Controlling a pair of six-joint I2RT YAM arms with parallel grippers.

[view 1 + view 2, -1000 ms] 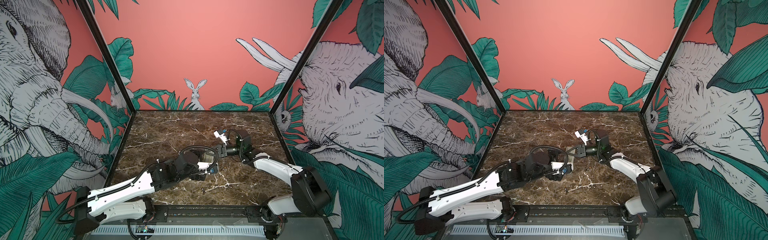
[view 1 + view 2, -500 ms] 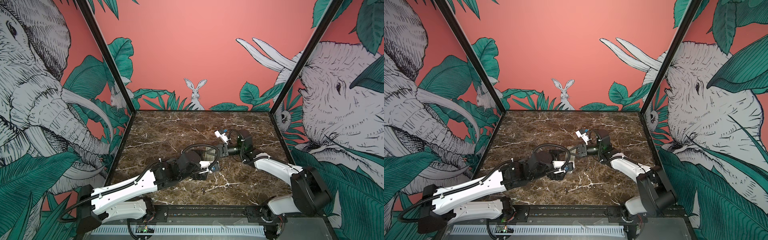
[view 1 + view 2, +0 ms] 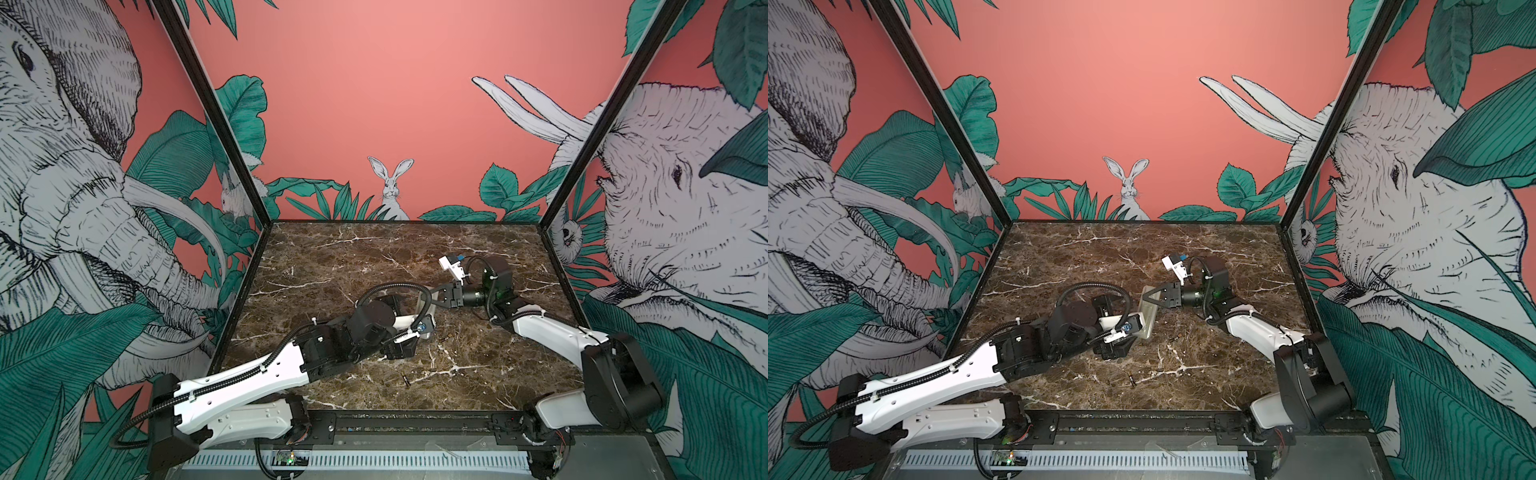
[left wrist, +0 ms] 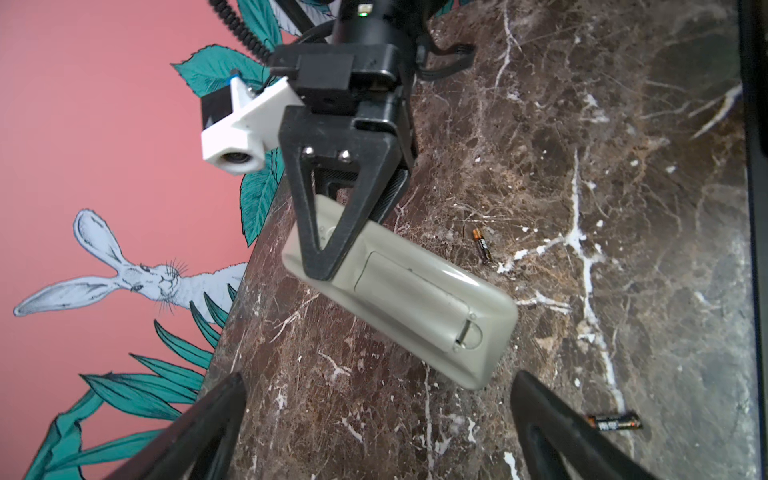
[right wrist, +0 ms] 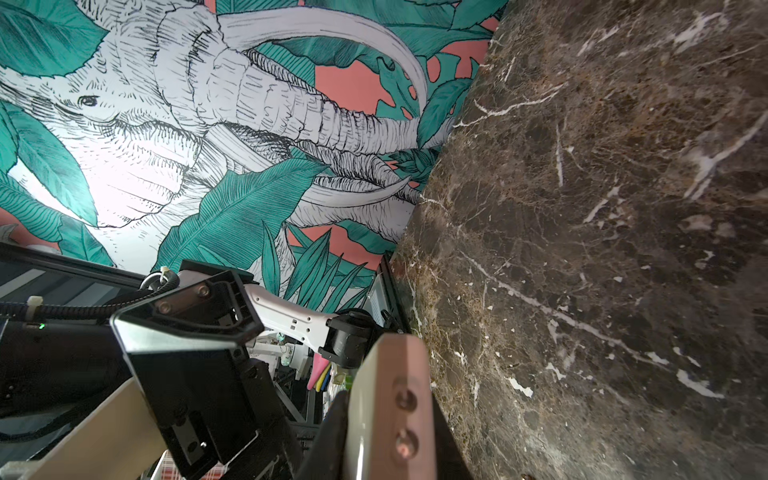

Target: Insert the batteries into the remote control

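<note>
We see a brown marble tabletop (image 3: pixel 332 257). Near its middle, the right hand (image 4: pixel 353 232) is clamped on one end of the remote control (image 4: pixel 415 299), whose grey-beige back is turned toward the left hand (image 4: pixel 378 382). That hand is spread wide, holding nothing, just short of the free end. One battery (image 4: pixel 482 245) lies on the tabletop just right of the remote control. A second battery (image 4: pixel 615 422) lies nearer the front edge.

Remote control (image 4: pixel 415 303) in right claw (image 4: pixel 353 243)
</note>
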